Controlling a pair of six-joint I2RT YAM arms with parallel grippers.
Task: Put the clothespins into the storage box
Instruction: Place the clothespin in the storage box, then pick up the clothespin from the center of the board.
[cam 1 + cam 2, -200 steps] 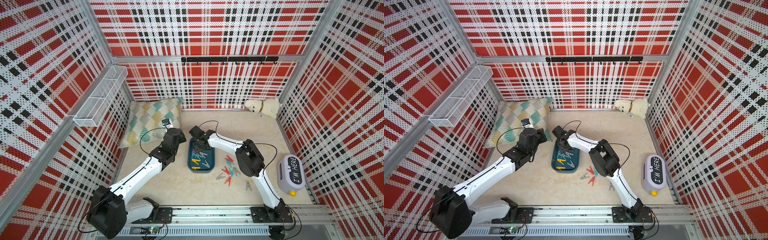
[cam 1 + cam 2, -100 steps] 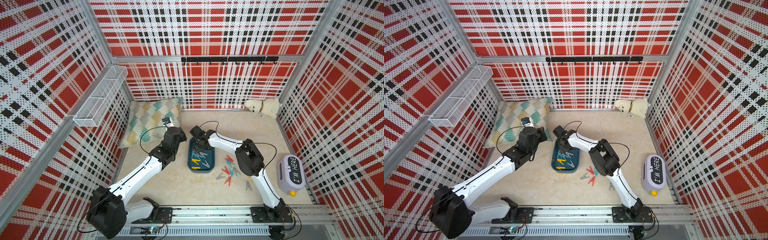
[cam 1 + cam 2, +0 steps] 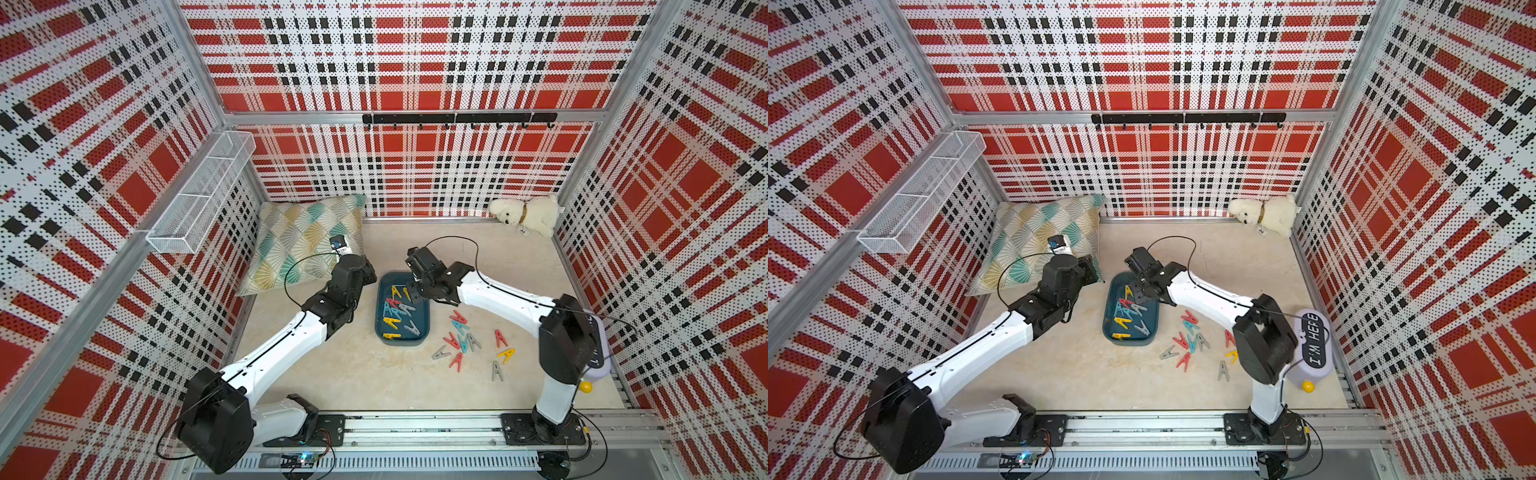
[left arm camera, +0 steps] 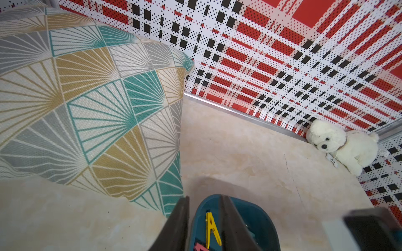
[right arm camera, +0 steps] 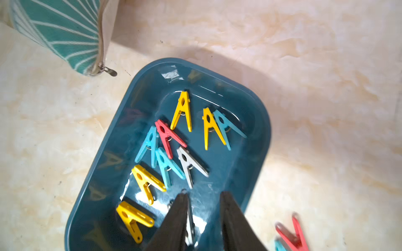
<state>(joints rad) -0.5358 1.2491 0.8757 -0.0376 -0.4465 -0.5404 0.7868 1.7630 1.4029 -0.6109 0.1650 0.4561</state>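
Looking down in both top views, the box (image 3: 420, 316) (image 3: 1153, 316) sits mid-floor, near the pillow (image 3: 303, 245) and its front corner, with a heap of pins (image 3: 395, 309) inside. Loose pins (image 3: 461, 336) lie scattered on the floor (image 3: 374, 374) beside the box, on the right arm's side and apart from it. The right gripper (image 3: 411, 291) hangs over the box's far end, pointing down. The left gripper (image 3: 369, 276) is at the box's far corner on the pillow side. From up here I cannot tell either jaw gap. A dog (image 3: 525, 214) lies in the far corner, and a basket (image 3: 199, 199) hangs on the side wall.

Left wrist view: the left gripper (image 4: 204, 196) has its jaws apart, clamping nothing. One of its fingers (image 4: 181, 217) is outside the box (image 4: 256, 217) wall and the other is over the inside, with the rim showing between them. Neither touches the wall. A yellow pin (image 4: 211, 228) lies in the box, seen through that gap. Pillow (image 4: 87, 97) and dog (image 4: 343, 147) lie beyond.

Right wrist view: the right gripper (image 5: 204, 194) is above the box (image 5: 258, 134), jaws apart and empty. Ten pins show inside: four yellow, three blue, two grey, one red. A grey pin (image 5: 189, 226) lies on the box bottom, partly hidden behind one finger. Outside the box a red pin (image 5: 293, 232) and a blue one lie blurred on the floor. The pillow (image 5: 65, 32) has its zipped corner near the box's far end, not touching.
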